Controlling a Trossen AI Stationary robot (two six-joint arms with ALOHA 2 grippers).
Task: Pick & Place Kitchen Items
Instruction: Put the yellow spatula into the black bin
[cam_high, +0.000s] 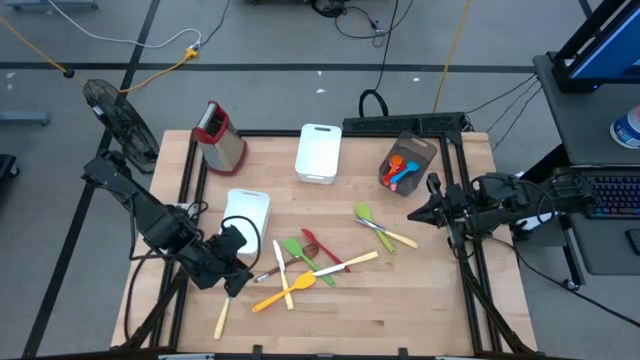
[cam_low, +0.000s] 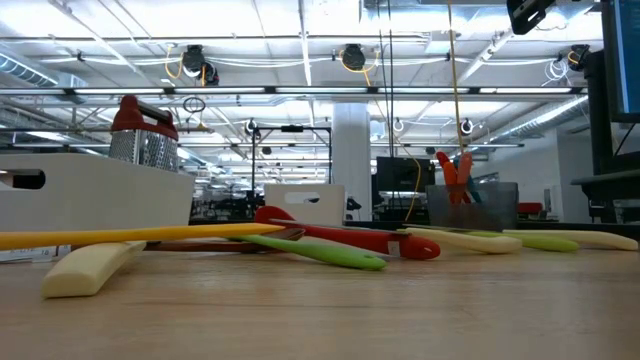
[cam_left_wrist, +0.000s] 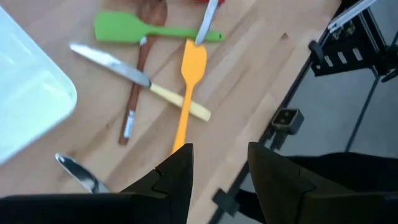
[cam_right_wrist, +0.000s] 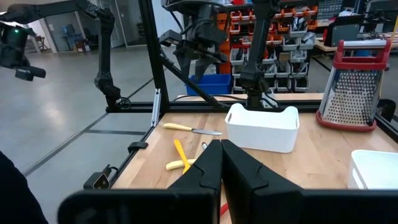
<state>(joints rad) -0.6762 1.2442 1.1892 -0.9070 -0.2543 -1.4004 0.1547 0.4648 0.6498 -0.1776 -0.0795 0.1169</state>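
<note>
High view shows me early in the job: most of the kitchen items are loose on the desk (cam_high: 420, 300), and only a few orange, red and blue ones stand in the clear bin (cam_high: 410, 160) far to the right. Starting at my left gripper (cam_high: 238, 283), low over the desk's near-left part, its fingers stand apart with nothing between them. A cream knife (cam_high: 222, 318) lies just beside it toward the near edge, and a white tray (cam_high: 246, 212) sits just behind it. Just to its right is the main heap: a yellow spatula (cam_high: 285, 290), a green spatula (cam_high: 305, 256), a red spoon (cam_high: 325, 250), a brown wooden spoon (cam_high: 275, 268) and cream-handled pieces crossing one another, so I judge singling one out to be awkward. Farther right lies a green spoon (cam_high: 368, 218) beside a cream knife. My right gripper (cam_high: 420, 212) waits pressed together, above the desk's right edge. Open wood lies near the front edge right of the heap; the frame rails along both sides hem my arms in.
</note>
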